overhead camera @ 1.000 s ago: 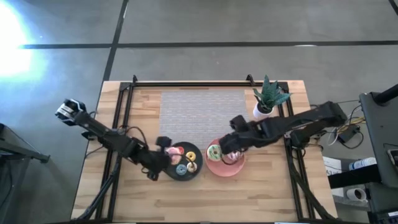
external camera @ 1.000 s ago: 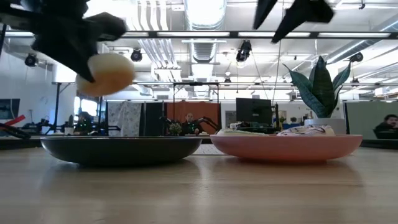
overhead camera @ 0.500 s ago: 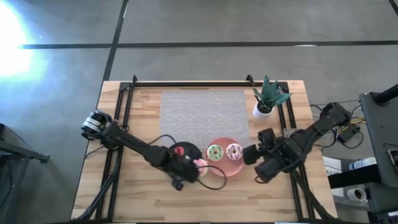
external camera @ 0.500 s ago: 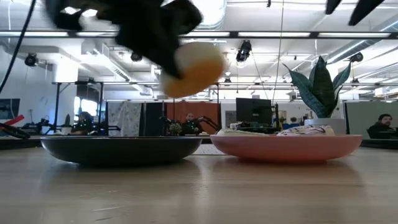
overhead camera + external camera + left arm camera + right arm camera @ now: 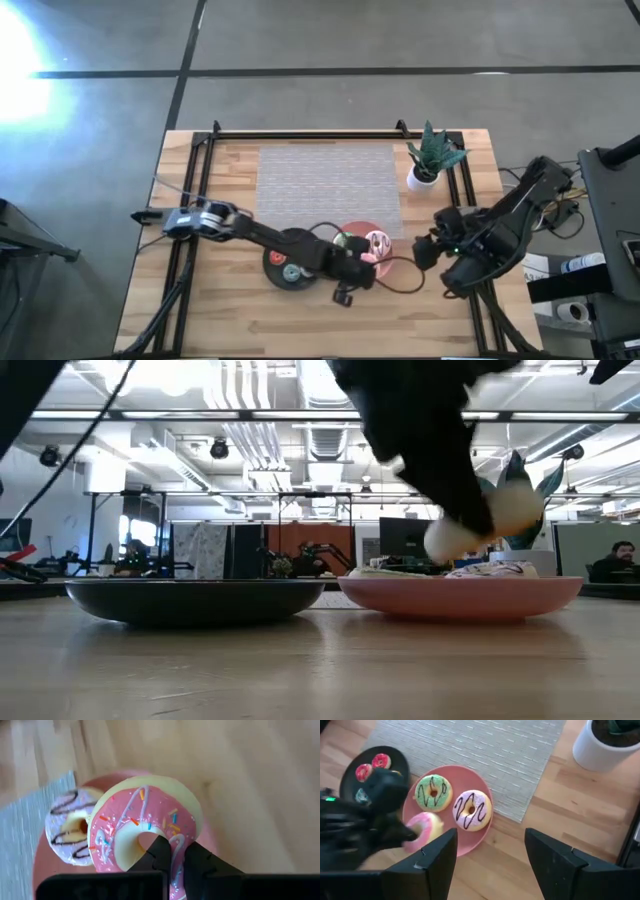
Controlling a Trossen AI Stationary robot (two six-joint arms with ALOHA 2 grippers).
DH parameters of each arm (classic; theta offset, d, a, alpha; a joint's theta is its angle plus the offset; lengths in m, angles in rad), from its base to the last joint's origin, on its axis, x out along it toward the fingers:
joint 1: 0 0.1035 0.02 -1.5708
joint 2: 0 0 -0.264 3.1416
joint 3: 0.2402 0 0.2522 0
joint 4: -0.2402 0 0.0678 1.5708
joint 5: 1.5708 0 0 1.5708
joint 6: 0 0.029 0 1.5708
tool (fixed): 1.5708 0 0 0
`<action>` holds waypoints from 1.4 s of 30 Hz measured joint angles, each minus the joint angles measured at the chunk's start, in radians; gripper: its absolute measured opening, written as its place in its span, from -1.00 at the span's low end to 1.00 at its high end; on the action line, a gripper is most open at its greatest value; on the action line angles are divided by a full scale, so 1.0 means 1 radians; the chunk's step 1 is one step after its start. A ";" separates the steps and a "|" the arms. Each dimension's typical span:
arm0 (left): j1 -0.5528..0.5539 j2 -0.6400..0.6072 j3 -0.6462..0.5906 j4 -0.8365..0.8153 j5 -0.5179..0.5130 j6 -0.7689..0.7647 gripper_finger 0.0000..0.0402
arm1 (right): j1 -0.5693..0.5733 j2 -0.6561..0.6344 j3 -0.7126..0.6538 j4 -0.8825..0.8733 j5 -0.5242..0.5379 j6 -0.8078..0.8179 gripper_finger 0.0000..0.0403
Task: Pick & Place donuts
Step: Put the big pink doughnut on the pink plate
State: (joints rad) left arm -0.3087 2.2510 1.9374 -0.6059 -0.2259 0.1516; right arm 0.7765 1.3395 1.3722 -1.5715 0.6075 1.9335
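My left gripper (image 5: 360,266) reaches across from the table's left and is shut on a pink-frosted sprinkled donut (image 5: 145,827) over the pink plate (image 5: 362,274). Two donuts lie flat on that plate: a green one (image 5: 434,792) and a pink-white striped one (image 5: 471,810). The black plate (image 5: 272,262) beside it holds small red donuts (image 5: 381,760) and others. My right gripper (image 5: 490,870) is open, off the pink plate's right side, holding nothing. My left gripper pinches the pink donut's ring wall (image 5: 178,870), one finger (image 5: 159,851) in the hole and the other (image 5: 196,857) outside. The fingers slant down from the table's left. The donut (image 5: 482,525) is tilted and lifted just above the pink plate (image 5: 460,596).
A potted plant (image 5: 428,162) stands near the far right corner. A grey mat (image 5: 330,180) covers the far middle of the table. A dark frame runs along the table's edges. Bare wood lies on the near side of both plates.
My left gripper has carried the pink donut from above the black plate toward the table's right, and it now hangs lower, over the pink plate. My right gripper has drawn back from the pink plate toward the right edge.
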 joint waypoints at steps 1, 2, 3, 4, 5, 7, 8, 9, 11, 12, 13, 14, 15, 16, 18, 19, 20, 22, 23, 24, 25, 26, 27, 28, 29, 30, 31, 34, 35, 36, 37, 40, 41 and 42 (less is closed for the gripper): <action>0.008 0.024 0.029 -0.026 -0.006 -0.015 -0.99 | 0.003 -0.006 -0.004 0.000 0.000 -0.003 0.11; 0.015 0.047 0.054 -0.054 -0.009 -0.031 -0.99 | 0.006 -0.012 -0.007 0.000 0.000 -0.010 0.11; 0.023 0.067 0.075 -0.079 -0.010 -0.051 -0.99 | 0.007 -0.017 -0.008 0.000 0.000 -0.018 0.11; 0.028 0.083 0.092 -0.100 -0.011 -0.068 -0.99 | 0.010 -0.024 -0.011 0.000 0.000 -0.028 0.11; 0.034 0.096 0.102 -0.115 -0.011 -0.077 -0.99 | 0.010 -0.027 -0.013 0.000 0.000 -0.038 0.11; 0.042 0.114 0.114 -0.132 -0.010 -0.098 -0.99 | 0.010 -0.034 -0.018 0.001 -0.001 -0.055 0.11; 0.045 0.118 0.116 -0.137 -0.008 -0.119 -0.98 | 0.010 -0.038 -0.022 0.001 -0.001 -0.058 0.11; 0.046 0.120 0.116 -0.137 -0.001 -0.145 -0.97 | 0.009 -0.040 -0.025 0.000 0.000 -0.064 0.11; 0.048 0.119 0.116 -0.136 0.015 -0.197 -0.93 | 0.009 -0.045 -0.035 0.000 0.000 -0.074 0.11; 0.048 0.115 0.116 -0.136 0.028 -0.218 -0.90 | 0.009 -0.046 -0.041 0.000 0.000 -0.079 0.11; 0.048 0.111 0.116 -0.136 0.035 -0.237 -0.86 | 0.009 -0.046 -0.046 0.000 0.000 -0.079 0.11; 0.048 0.107 0.116 -0.136 0.035 -0.254 -0.81 | 0.009 -0.048 -0.053 0.001 0.000 -0.082 0.11; 0.048 0.104 0.116 -0.135 0.035 -0.261 -0.75 | 0.009 -0.048 -0.058 0.000 -0.001 -0.084 0.11; 0.048 0.104 0.118 -0.136 0.035 -0.263 -0.70 | 0.009 -0.050 -0.062 0.000 0.000 -0.086 0.11; 0.048 0.103 0.122 -0.140 0.035 -0.265 -0.58 | 0.009 -0.050 -0.070 0.000 0.000 -0.089 0.11; 0.048 0.103 0.123 -0.140 0.035 -0.265 -0.53 | 0.009 -0.050 -0.071 0.000 0.001 -0.093 0.11; 0.048 0.103 0.123 -0.140 0.035 -0.265 -0.48 | 0.009 -0.050 -0.072 0.000 0.002 -0.097 0.11; 0.048 0.103 0.123 -0.139 0.033 -0.265 -0.40 | 0.009 -0.050 -0.073 0.000 0.003 -0.101 0.11; 0.048 0.103 0.123 -0.139 0.023 -0.266 -0.37 | 0.009 -0.050 -0.073 0.000 0.006 -0.104 0.11; 0.048 0.103 0.123 -0.140 0.014 -0.271 -0.35 | 0.009 -0.050 -0.073 0.000 0.013 -0.105 0.11; 0.048 0.103 0.122 -0.142 0.009 -0.280 -0.33 | 0.009 -0.050 -0.073 0.000 0.020 -0.105 0.11; 0.048 0.103 0.122 -0.146 0.008 -0.296 -0.32 | 0.009 -0.050 -0.073 0.000 0.024 -0.105 0.11; 0.048 0.103 0.122 -0.148 0.008 -0.319 -0.32 | 0.009 -0.050 -0.073 0.000 0.024 -0.105 0.11; 0.048 0.103 0.125 -0.155 0.008 -0.340 -0.32 | 0.009 -0.050 -0.073 0.000 0.024 -0.105 0.11; 0.048 0.103 0.128 -0.162 0.008 -0.353 -0.32 | 0.009 -0.050 -0.073 0.000 0.024 -0.105 0.11; 0.048 0.103 0.130 -0.165 0.008 -0.361 -0.32 | 0.009 -0.050 -0.073 0.000 0.024 -0.105 0.11; 0.048 0.103 0.131 -0.165 0.008 -0.376 -0.32 | 0.009 -0.050 -0.073 0.000 0.024 -0.105 0.11; 0.048 0.102 0.133 -0.176 0.042 -0.465 -0.31 | 0.009 -0.050 -0.073 0.001 0.024 -0.105 0.11; 0.046 0.100 0.133 -0.180 0.053 -0.481 -0.31 | 0.009 -0.050 -0.073 0.001 0.024 -0.105 0.11; 0.041 0.093 0.133 -0.191 0.050 -0.488 -0.31 | 0.009 -0.050 -0.073 0.001 0.024 -0.105 0.11; 0.037 0.087 0.132 -0.205 0.040 -0.488 -0.31 | 0.009 -0.050 -0.073 0.001 0.024 -0.105 0.11; 0.026 0.063 0.132 -0.212 0.026 -0.462 -0.31 | 0.009 -0.050 -0.073 0.002 0.024 -0.108 0.11; 0.023 0.058 0.130 -0.212 0.007 -0.439 -0.31 | 0.009 -0.050 -0.073 0.002 0.024 -0.108 0.11; 0.021 0.054 0.127 -0.206 -0.020 -0.422 -0.31 | 0.009 -0.050 -0.073 0.002 0.024 -0.108 0.11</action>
State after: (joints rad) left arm -0.2875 2.3050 2.0641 -0.8121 -0.2456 -0.2706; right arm 0.7853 1.2892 1.2995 -1.5696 0.6319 1.8252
